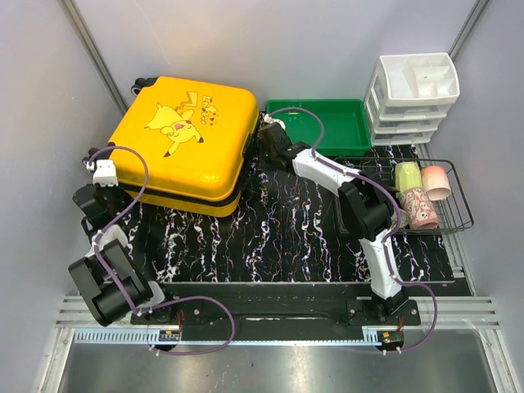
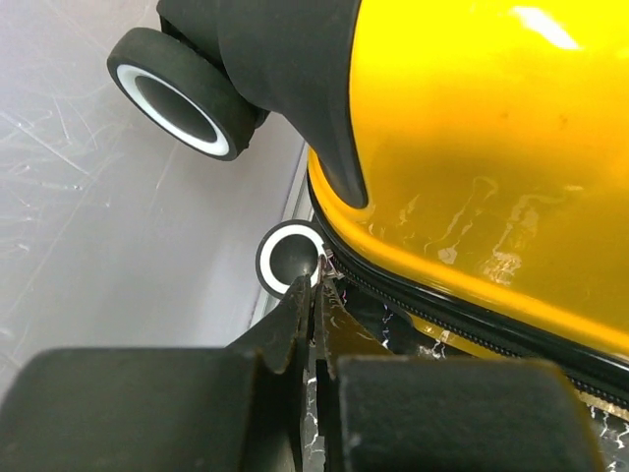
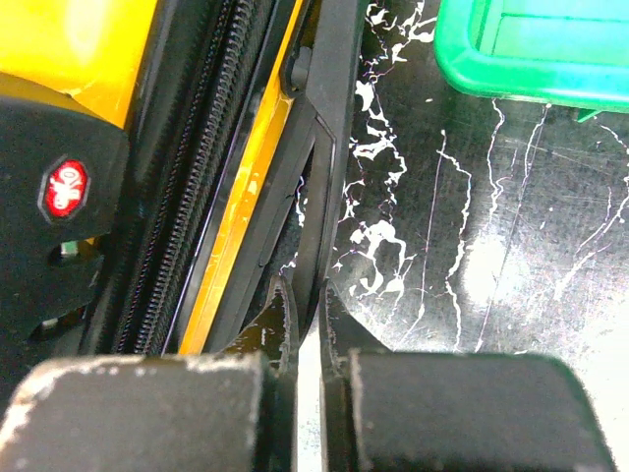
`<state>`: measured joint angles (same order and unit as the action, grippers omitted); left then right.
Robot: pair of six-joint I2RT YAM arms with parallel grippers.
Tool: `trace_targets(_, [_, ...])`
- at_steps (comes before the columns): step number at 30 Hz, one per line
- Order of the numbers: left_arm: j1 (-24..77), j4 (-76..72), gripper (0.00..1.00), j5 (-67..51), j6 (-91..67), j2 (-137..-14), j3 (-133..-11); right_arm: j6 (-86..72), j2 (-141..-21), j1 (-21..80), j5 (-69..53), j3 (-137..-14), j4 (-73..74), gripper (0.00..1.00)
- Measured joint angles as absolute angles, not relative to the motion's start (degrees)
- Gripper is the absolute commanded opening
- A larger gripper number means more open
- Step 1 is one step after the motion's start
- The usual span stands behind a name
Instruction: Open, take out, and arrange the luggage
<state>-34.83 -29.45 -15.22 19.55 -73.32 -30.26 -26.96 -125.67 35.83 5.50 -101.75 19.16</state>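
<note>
Item: bright yellow hard-shell suitcase (image 1: 184,135), flat, zipped, wheels leftward. We log both pincers closed: left gripper (image 2: 313,295) at its wheel-corner zip, right gripper (image 3: 305,305) beside its handle edge.

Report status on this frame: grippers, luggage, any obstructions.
Left gripper shut at corner of luggage, by wheel. Right gripper shut against side handle. Luggage closed, lying flat, nothing out. Green tray close beside, not blocking.

Left arm (image 1: 110,278) folded, elbow low by its base, wrist pointing forward. Left gripper (image 2: 314,295) pinched, only a thin slit between fingers. Right arm (image 1: 364,205) stretched diagonally forward-left, right gripper (image 3: 307,305) pinched likewise.
</note>
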Motion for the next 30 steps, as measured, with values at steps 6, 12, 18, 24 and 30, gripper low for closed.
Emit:
trace_targets(6, [-35.70,-35.86,0.00,-17.58,22.15,-77.76,-29.91,-25.87,-125.64,35.70,5.39,-101.75,18.92,0.00])
trace_targets(12, [-36.97,-40.42,0.00,-22.13,23.07,-83.44,-32.10,-24.43,-125.64,35.42,5.48,-101.75,18.20,0.00])
trace_targets(18, [-39.05,-40.29,0.12,-29.69,25.56,-83.46,-32.12,-23.07,-125.64,34.74,6.59,-101.75,17.34,0.00])
trace_targets(24, [-39.97,-47.13,0.14,-34.83,20.78,-89.17,-33.89,-21.63,-125.62,33.56,7.09,-101.75,16.99,0.00])
trace_targets(30, [-39.79,-64.49,0.25,-32.34,21.96,-101.80,-33.45,-20.32,-125.62,33.12,8.99,-101.75,16.64,0.00])
